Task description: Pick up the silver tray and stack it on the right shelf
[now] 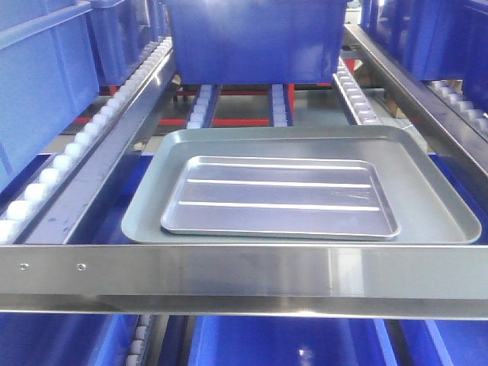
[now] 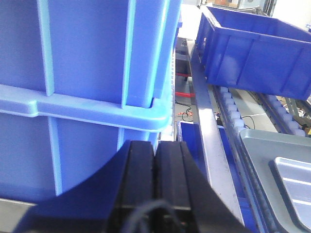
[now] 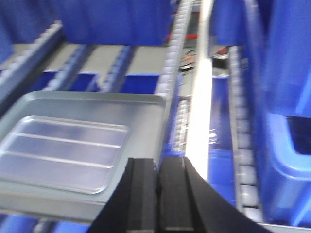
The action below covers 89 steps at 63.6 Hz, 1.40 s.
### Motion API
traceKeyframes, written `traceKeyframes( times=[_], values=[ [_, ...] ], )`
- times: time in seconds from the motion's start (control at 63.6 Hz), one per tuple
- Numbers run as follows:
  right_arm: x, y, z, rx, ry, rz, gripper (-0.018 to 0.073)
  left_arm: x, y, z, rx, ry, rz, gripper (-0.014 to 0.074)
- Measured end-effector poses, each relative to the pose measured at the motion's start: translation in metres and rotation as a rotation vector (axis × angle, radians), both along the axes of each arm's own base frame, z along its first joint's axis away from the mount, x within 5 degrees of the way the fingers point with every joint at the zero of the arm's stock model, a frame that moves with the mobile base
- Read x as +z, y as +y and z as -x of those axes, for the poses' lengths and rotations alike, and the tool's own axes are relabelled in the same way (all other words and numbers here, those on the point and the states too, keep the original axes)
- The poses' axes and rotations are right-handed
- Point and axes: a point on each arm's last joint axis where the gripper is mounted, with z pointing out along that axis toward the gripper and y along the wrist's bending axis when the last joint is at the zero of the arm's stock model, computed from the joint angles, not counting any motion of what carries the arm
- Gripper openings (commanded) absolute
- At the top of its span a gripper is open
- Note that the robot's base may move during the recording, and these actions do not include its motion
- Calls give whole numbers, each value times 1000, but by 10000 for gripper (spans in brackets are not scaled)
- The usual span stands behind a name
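The silver tray [image 1: 278,197], shiny with long raised ridges, lies flat inside a larger dull grey tray [image 1: 442,210] on the roller shelf, behind the brushed-steel front bar [image 1: 244,273]. It also shows in the right wrist view [image 3: 63,150] and at the right edge of the left wrist view [image 2: 296,187]. My left gripper [image 2: 155,145] is shut and empty, in front of a blue bin, left of the trays. My right gripper [image 3: 158,165] is shut and empty, over the grey tray's right front corner. Neither gripper shows in the front view.
A blue bin [image 1: 255,38] stands on the shelf behind the trays. White roller rails [image 1: 84,133] run along both sides. More blue bins fill the neighbouring lanes [image 2: 87,73] [image 3: 286,97] and the level below [image 1: 290,343].
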Motion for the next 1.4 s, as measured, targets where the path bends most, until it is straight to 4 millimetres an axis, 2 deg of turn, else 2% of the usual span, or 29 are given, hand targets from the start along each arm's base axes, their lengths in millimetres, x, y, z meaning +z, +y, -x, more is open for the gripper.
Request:
traceKeyframes(
  times=[0.157,0.283,0.393,0.597,1.399],
  values=[
    [-36,-3,-3,-113,-91,-11,57,0,0,0,0,0,0,-101],
    [-74,-6,-10,-155,-104,-21,57,0,0,0,0,-2,0,-101],
    [-91,-7,-14,-163,-120,-24,57,0,0,0,0,-2,0,-101],
    [-90,-8,-15,-168,-172,-23,57,0,0,0,0,0,0,-101],
    [-90,-8,-15,-168,-178,-23,57,0,0,0,0,0,0,-101]
  ],
)
